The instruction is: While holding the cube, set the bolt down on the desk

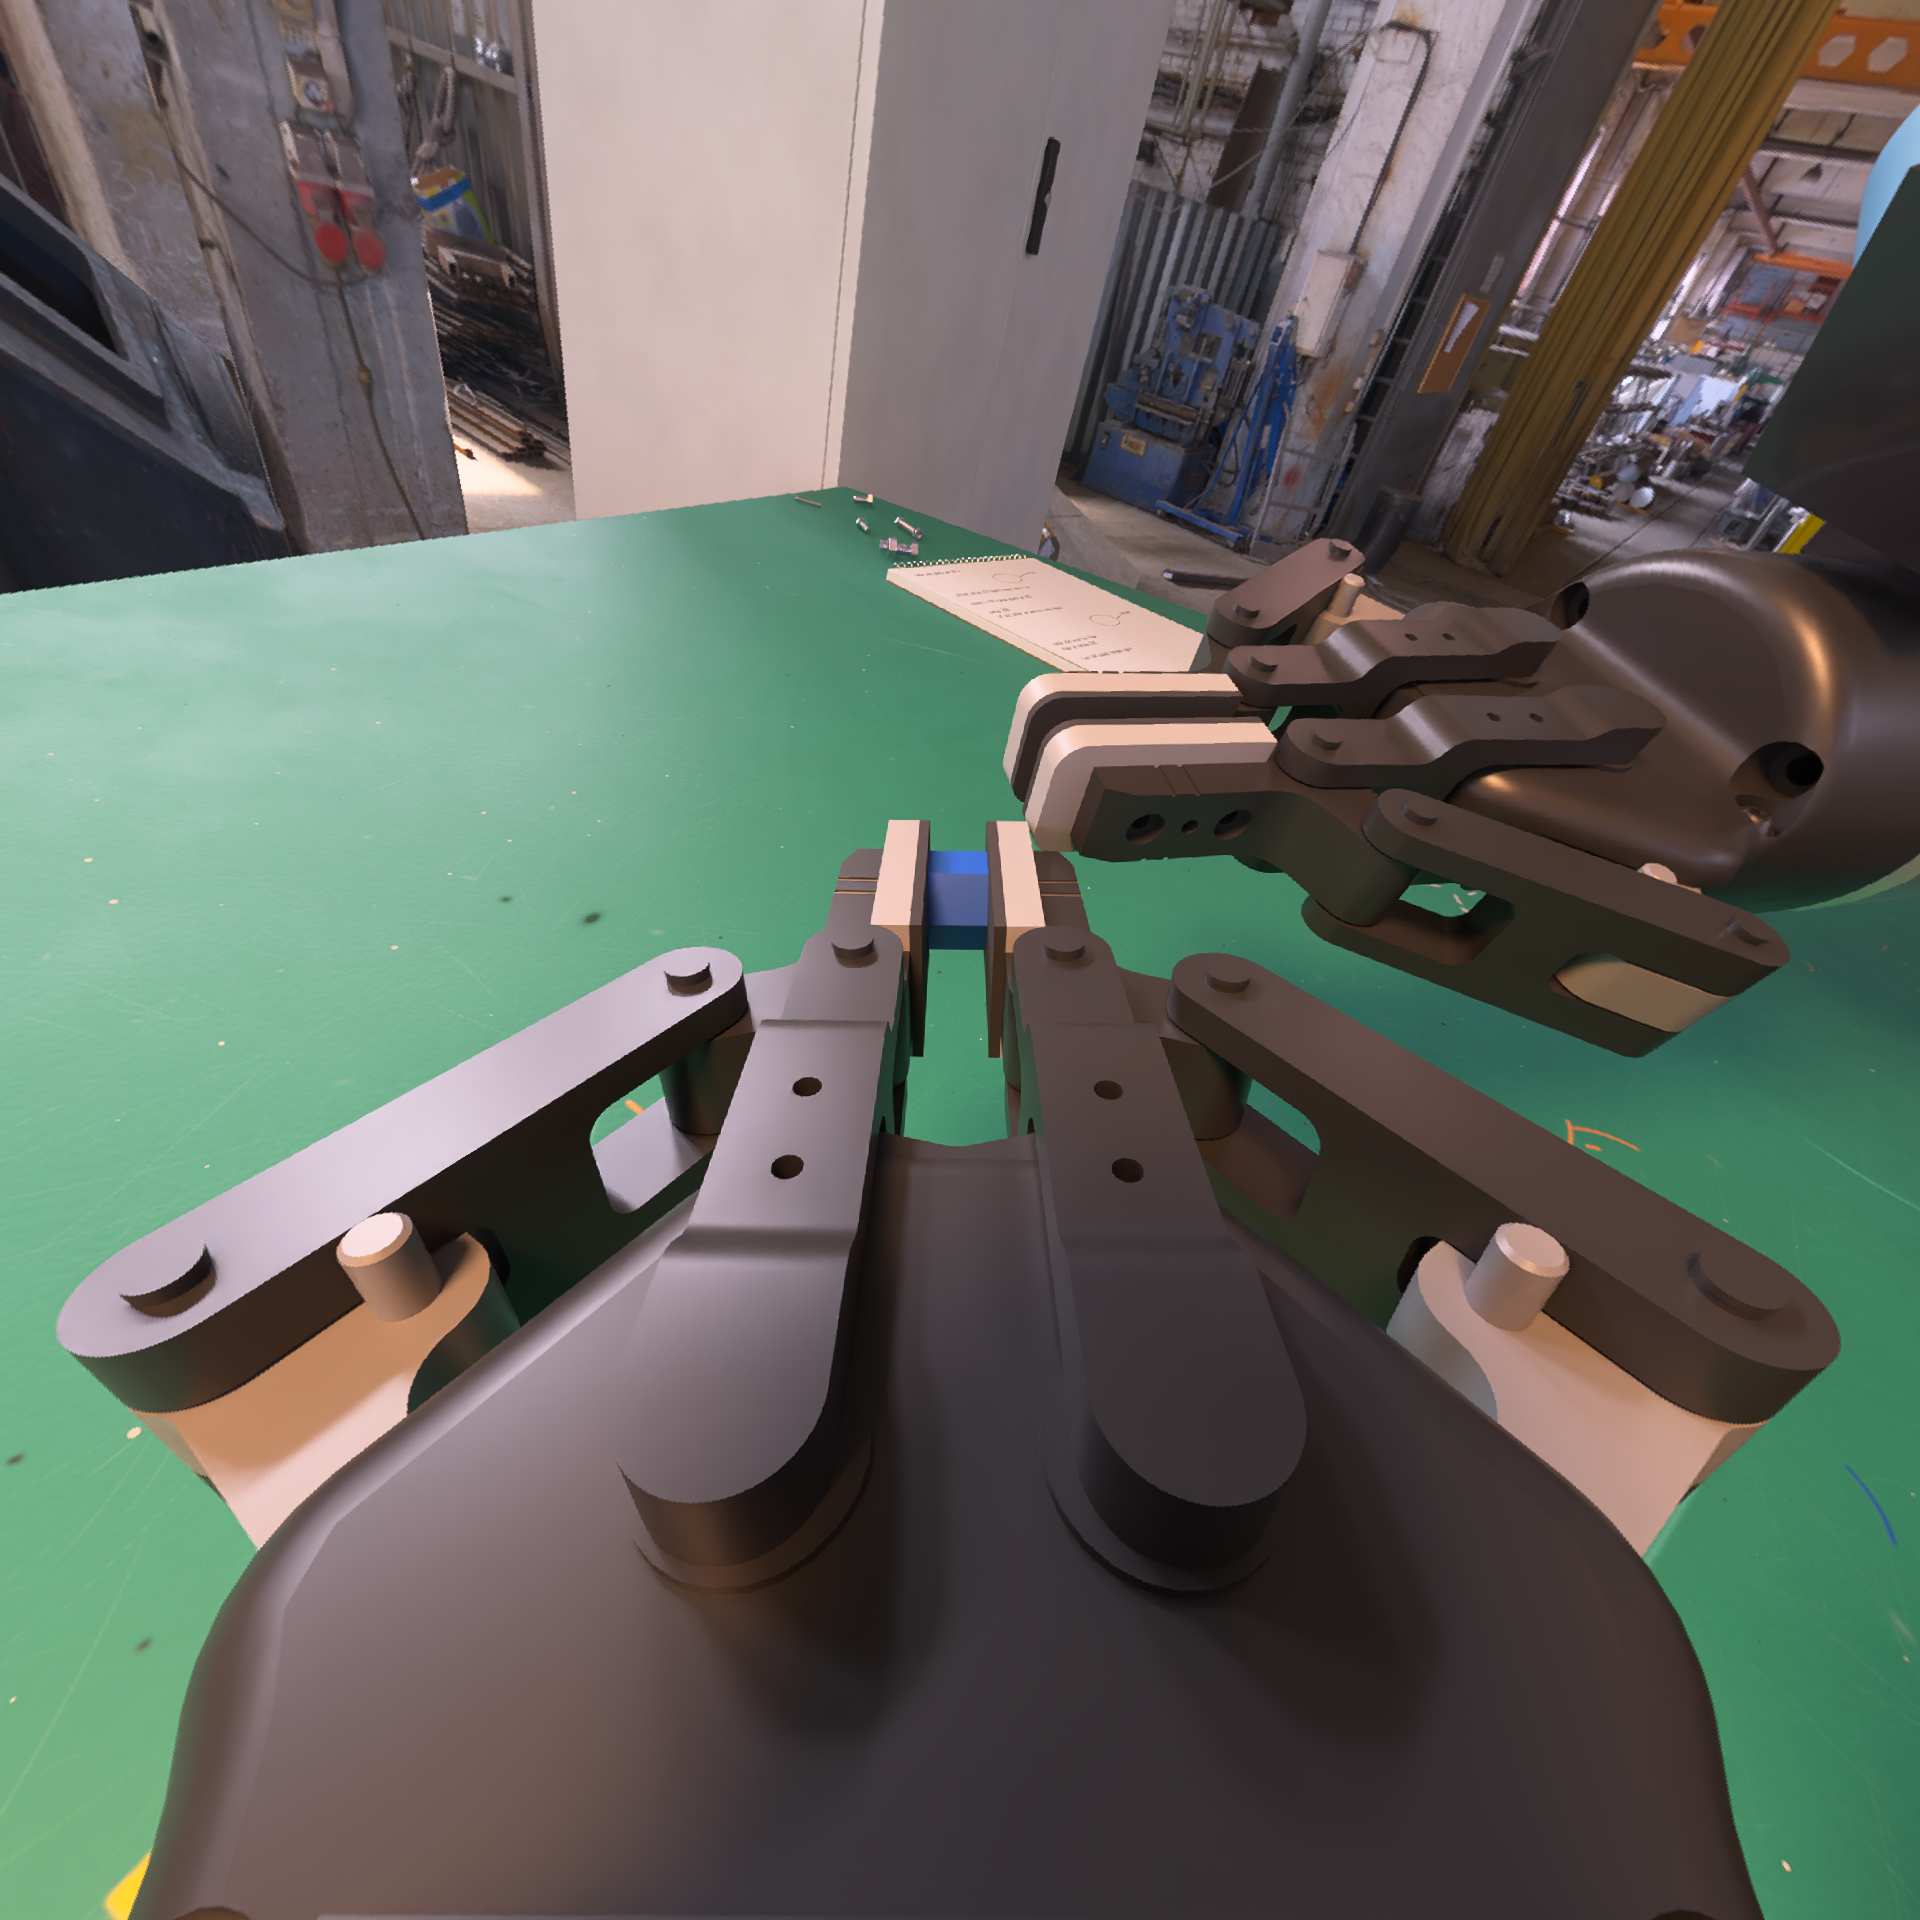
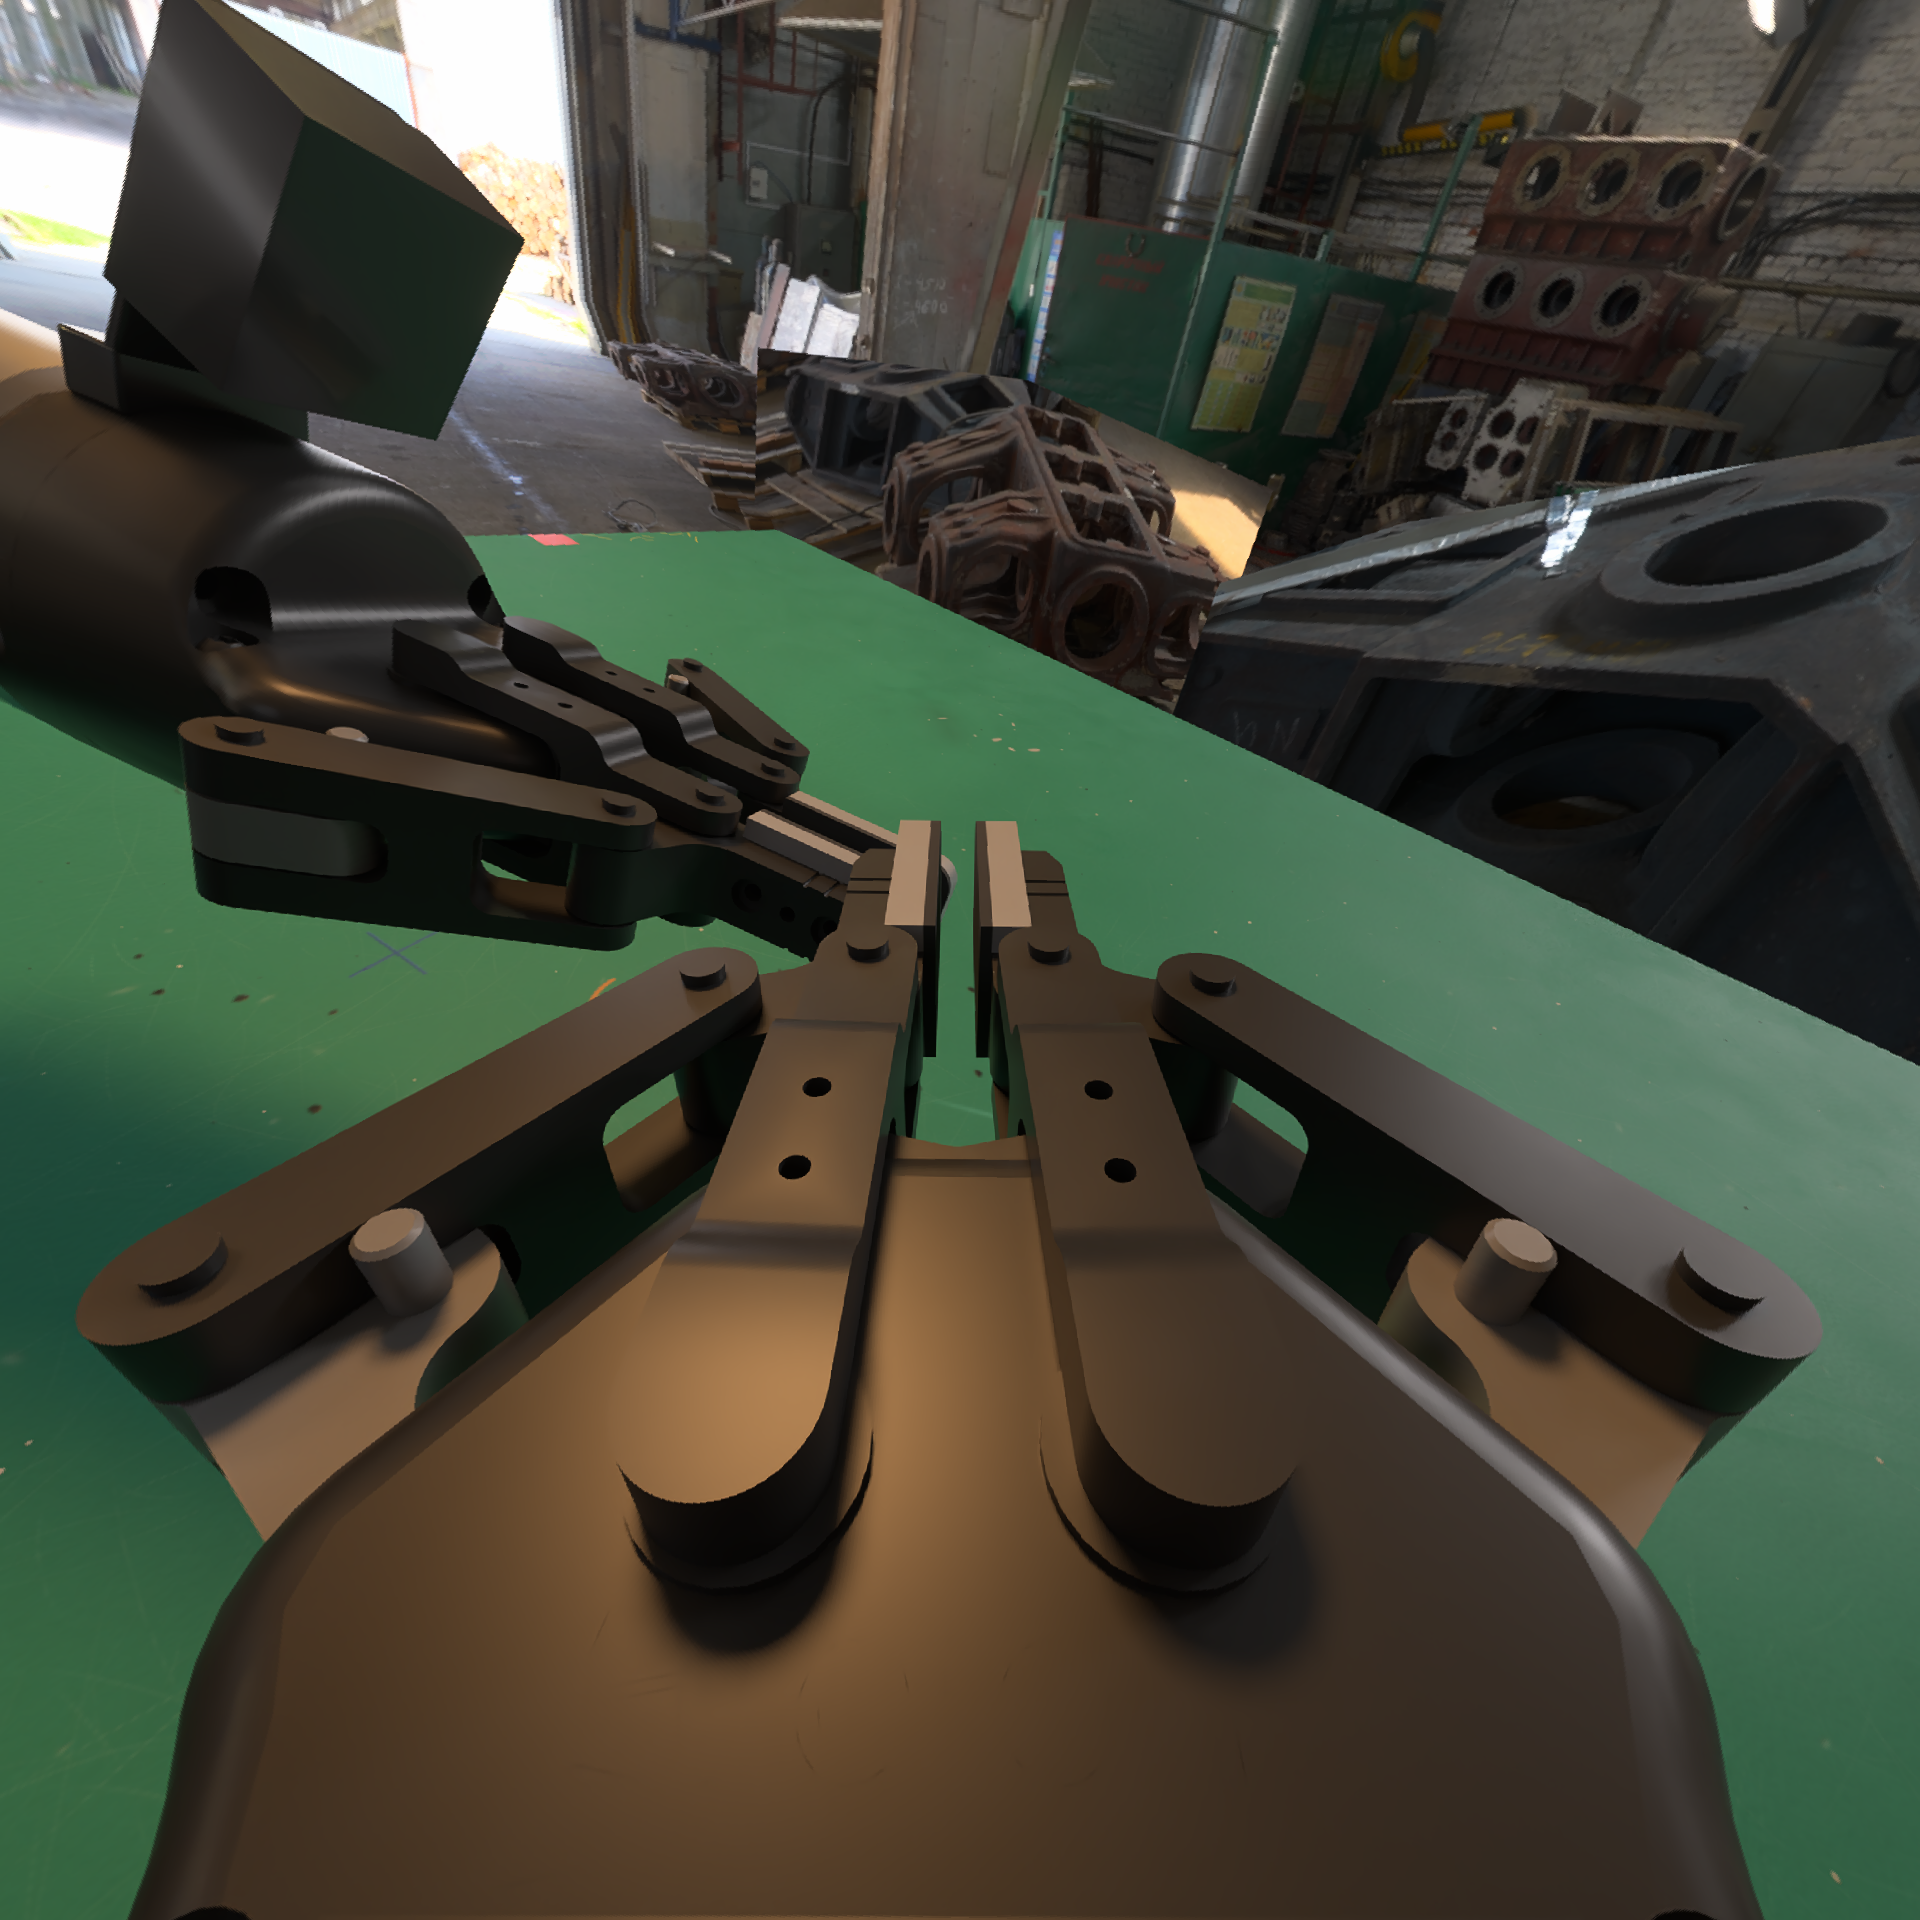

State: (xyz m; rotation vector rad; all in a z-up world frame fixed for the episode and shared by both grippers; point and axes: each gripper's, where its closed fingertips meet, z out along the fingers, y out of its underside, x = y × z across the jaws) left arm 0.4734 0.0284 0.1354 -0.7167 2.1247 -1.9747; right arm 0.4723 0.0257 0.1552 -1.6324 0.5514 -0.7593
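My left gripper (image 1: 956,883) is shut on a small blue cube (image 1: 956,894) and holds it low over the green desk (image 1: 416,779). My right gripper (image 2: 958,873) is nearly closed, with only a narrow empty gap between its pads. In the left wrist view the right gripper (image 1: 1031,753) lies on its side just right of and beyond the cube, with its tips close to my left fingers. In the right wrist view the left gripper (image 2: 831,847) reaches in from the left, its tips behind my left finger.
A spiral notepad (image 1: 1039,613) lies on the desk beyond the right gripper. Several loose bolts (image 1: 894,530) lie at the far corner. The desk's edge (image 2: 1195,727) runs diagonally on the right of the right wrist view.
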